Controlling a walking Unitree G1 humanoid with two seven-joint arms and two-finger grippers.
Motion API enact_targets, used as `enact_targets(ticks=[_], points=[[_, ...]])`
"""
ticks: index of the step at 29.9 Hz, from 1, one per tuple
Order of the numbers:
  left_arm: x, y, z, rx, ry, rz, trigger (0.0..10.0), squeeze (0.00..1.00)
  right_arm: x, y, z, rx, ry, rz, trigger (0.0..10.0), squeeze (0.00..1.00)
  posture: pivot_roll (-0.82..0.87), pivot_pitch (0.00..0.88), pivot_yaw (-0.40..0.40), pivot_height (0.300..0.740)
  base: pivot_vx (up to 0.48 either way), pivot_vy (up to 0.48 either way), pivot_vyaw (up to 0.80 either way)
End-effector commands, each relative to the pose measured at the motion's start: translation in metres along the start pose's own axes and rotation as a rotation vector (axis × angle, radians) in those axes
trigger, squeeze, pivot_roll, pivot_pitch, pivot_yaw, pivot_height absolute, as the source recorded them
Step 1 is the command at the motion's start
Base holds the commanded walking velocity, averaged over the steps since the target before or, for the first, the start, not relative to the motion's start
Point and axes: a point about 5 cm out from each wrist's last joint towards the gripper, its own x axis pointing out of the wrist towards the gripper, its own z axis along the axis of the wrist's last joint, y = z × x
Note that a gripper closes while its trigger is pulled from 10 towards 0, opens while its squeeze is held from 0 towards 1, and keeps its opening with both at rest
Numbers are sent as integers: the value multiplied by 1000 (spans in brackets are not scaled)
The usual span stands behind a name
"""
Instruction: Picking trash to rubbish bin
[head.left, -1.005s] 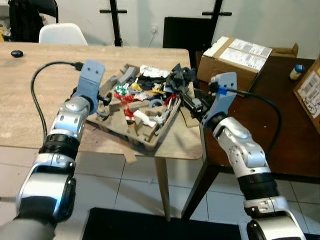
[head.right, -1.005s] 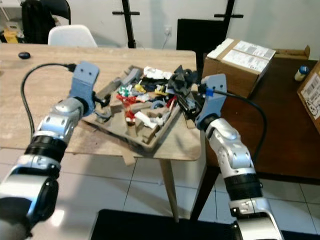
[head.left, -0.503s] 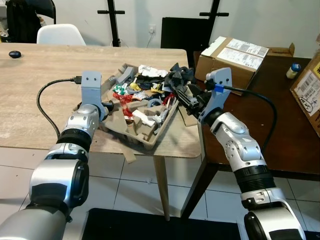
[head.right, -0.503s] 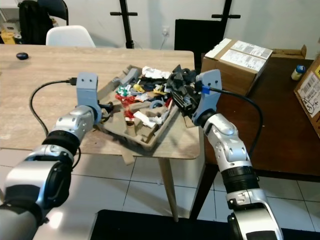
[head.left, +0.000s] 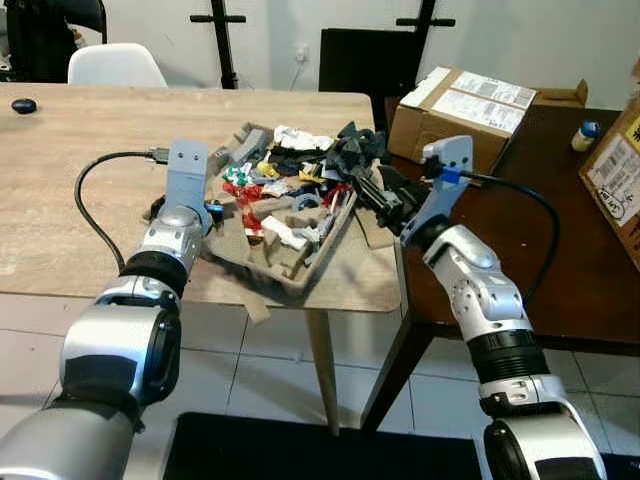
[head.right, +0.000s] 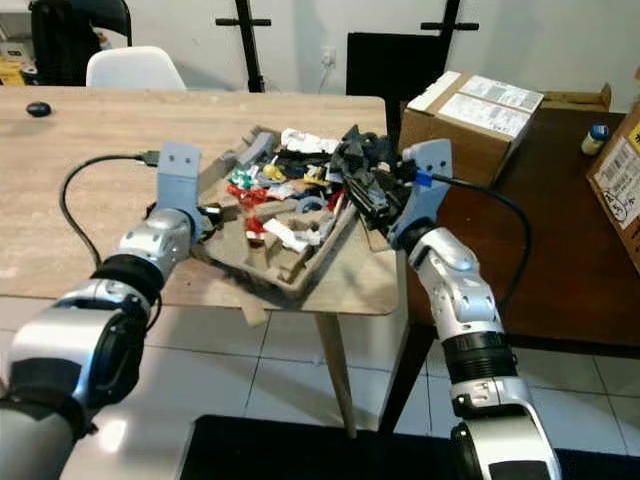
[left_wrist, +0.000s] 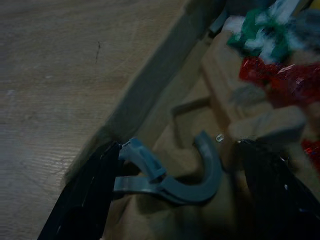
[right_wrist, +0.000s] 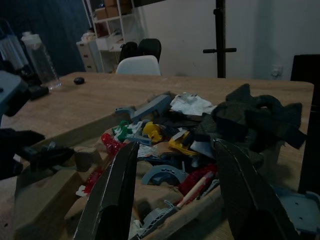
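Note:
A brown cardboard tray (head.left: 300, 285) heaped with mixed trash (head.left: 290, 175) (wrappers, grey plastic parts, black scraps) sits near the right front corner of the wooden table (head.left: 80, 150). My left gripper (head.left: 213, 208) is at the tray's left rim. In the left wrist view its fingers (left_wrist: 80, 200) stand open on either side of a grey curved plastic piece (left_wrist: 185, 182) lying in the tray. My right gripper (head.left: 380, 197) is at the tray's right rim, and its fingers (right_wrist: 112, 190) are spread open above the rim, facing the pile (right_wrist: 200, 130).
A dark brown table (head.left: 570, 230) adjoins on the right, carrying a cardboard box (head.left: 465, 110), a small bottle (head.left: 583, 135) and another box (head.left: 620, 180). A white chair (head.left: 115, 65) stands behind the wooden table. A cardboard strip (head.left: 255, 305) hangs over the front edge.
My left arm has swung in and lowered against the tray's left rim. The right gripper has stayed at the right rim. The camera has shifted slightly.

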Motion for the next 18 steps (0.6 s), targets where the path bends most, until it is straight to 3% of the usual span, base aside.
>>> enact_targets(ticks=[1,8,18], points=[[1,10,-2,30,17,39,10000,0,-3,0,-1,14,-10,1,10000,0,102,169,49,740,0,0,0],[0,19,-1,46,28,93,10000,0,-6,-5,0,1,-11,1,10000,0,109,188,56,740,0,0,0],[1,18,-2,17,44,51,10000,0,-6,-11,6,-16,-17,-4,10000,0,110,187,56,740,0,0,0]])
